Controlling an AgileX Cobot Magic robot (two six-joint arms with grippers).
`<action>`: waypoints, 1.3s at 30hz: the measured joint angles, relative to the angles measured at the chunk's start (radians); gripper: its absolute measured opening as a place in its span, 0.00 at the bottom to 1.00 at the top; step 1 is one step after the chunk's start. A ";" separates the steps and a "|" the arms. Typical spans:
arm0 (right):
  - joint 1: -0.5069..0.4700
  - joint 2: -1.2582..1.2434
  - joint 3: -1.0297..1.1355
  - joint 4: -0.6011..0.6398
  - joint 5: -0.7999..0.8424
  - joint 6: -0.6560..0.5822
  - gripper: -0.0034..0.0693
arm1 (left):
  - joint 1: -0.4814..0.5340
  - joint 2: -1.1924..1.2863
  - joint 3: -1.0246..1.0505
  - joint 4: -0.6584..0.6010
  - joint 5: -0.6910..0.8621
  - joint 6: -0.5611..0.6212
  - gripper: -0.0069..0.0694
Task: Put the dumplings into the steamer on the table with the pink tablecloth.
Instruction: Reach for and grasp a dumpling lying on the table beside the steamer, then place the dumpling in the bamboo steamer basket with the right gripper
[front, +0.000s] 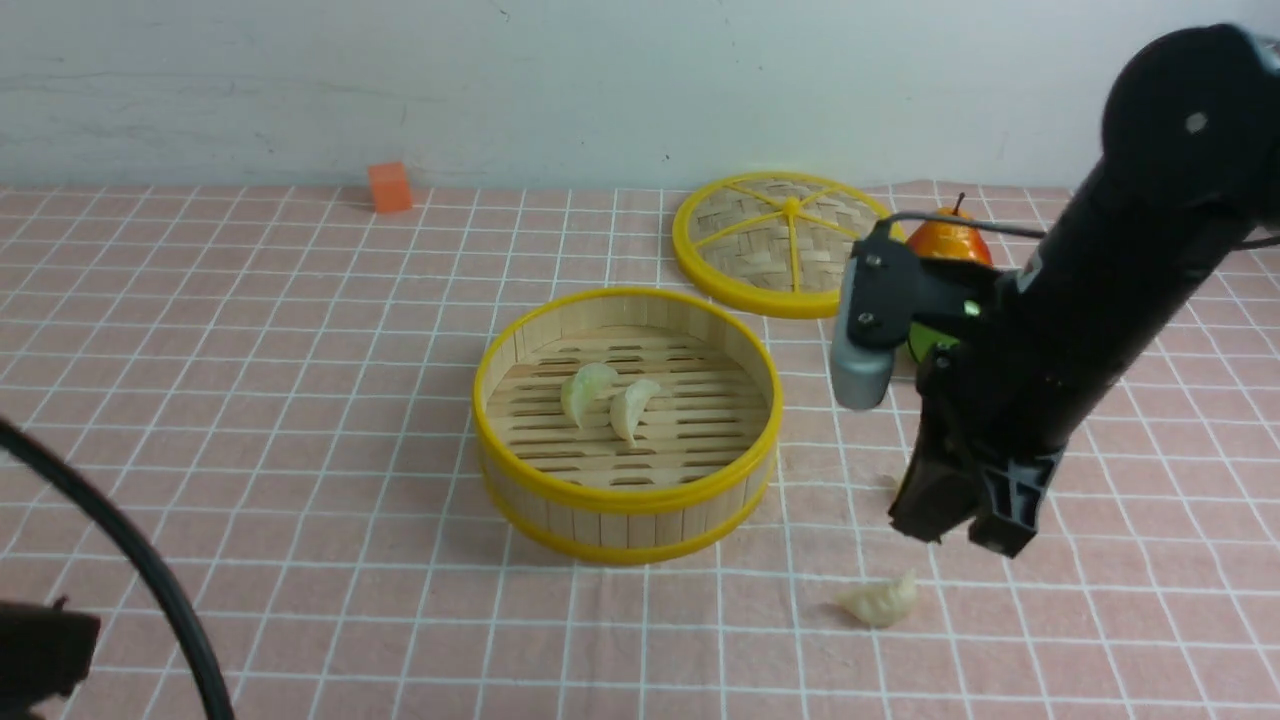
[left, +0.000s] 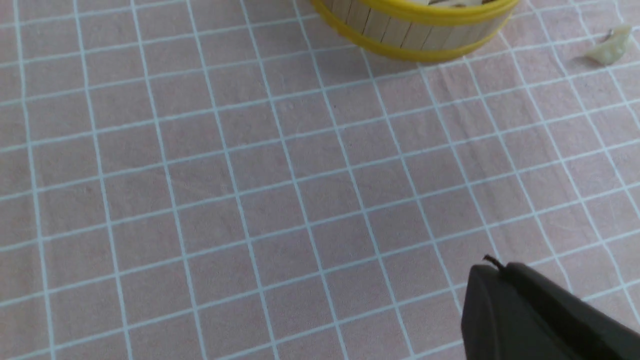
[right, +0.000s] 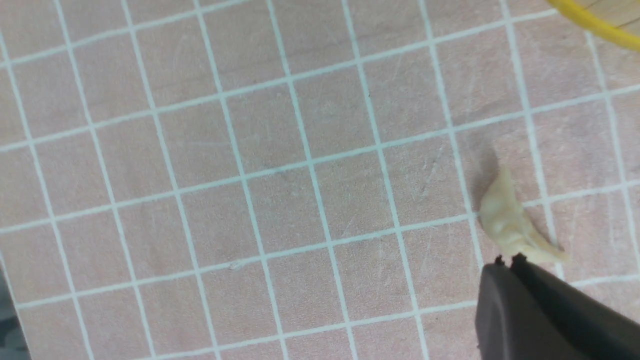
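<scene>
**Loose dumpling well below the right gripper's tips**

The right gripper (front: 960, 535) hangs tips-down over the pink tablecloth (front: 300, 400), its jaws together and holding nothing. One loose dumpling (front: 880, 603) lies on the cloth well below the tips, a little to the gripper's left and nearer the camera. In the right wrist view its end appears close by the fingertips, but is not touching. The steamer (front: 625, 500) stands to this gripper's left, with two dumplings (front: 588, 390) touching each other on its slat floor. The left gripper (left: 500, 265), jaws likewise closed and empty, is well apart from both the steamer and the loose dumpling.
</scene>
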 joint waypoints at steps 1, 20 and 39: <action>0.000 0.005 0.000 -0.001 0.000 -0.003 0.09 | 0.000 -0.002 0.004 0.000 -0.001 0.000 0.07; 0.000 0.287 -0.002 -0.150 -0.231 -0.271 0.66 | 0.000 -0.029 0.121 -0.120 -0.062 0.118 0.07; 0.254 0.316 -0.427 -0.227 -0.093 0.327 0.31 | 0.000 -0.029 0.121 -0.090 -0.084 0.122 0.07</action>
